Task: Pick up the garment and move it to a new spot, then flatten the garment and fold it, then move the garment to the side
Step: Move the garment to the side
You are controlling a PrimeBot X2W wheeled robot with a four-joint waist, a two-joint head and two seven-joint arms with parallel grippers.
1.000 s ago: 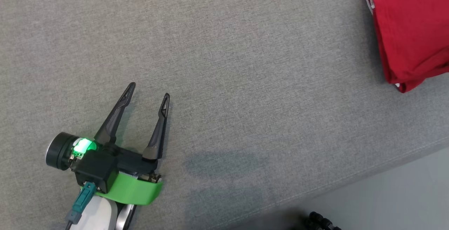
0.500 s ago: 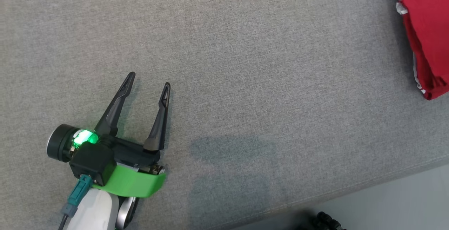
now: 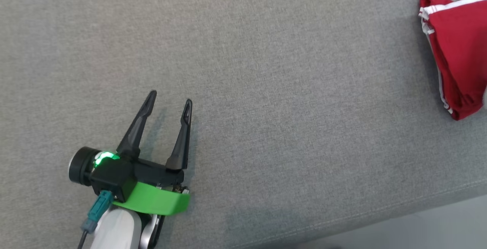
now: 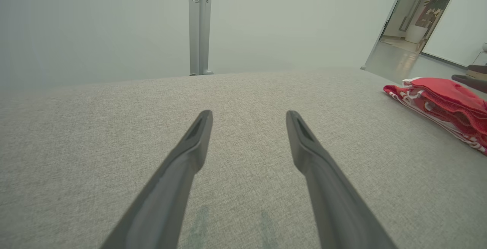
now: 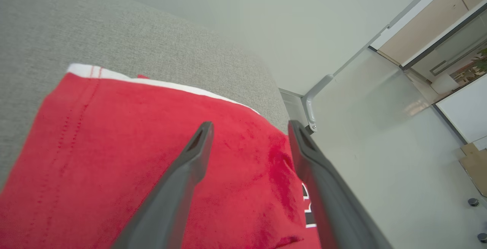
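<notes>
The folded red garment (image 3: 456,51) lies by the grey cushion's (image 3: 266,70) right edge. The right hand (image 5: 250,125) hangs wide open over it, holding nothing; the left hand (image 3: 170,97) is open and empty. Lift straight up, so no finger drags the fold.

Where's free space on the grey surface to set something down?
Bare grey surface between the left gripper and the red garment, and ahead of that gripper. Crowded at the far right: the open right gripper hangs over the garment.
</notes>
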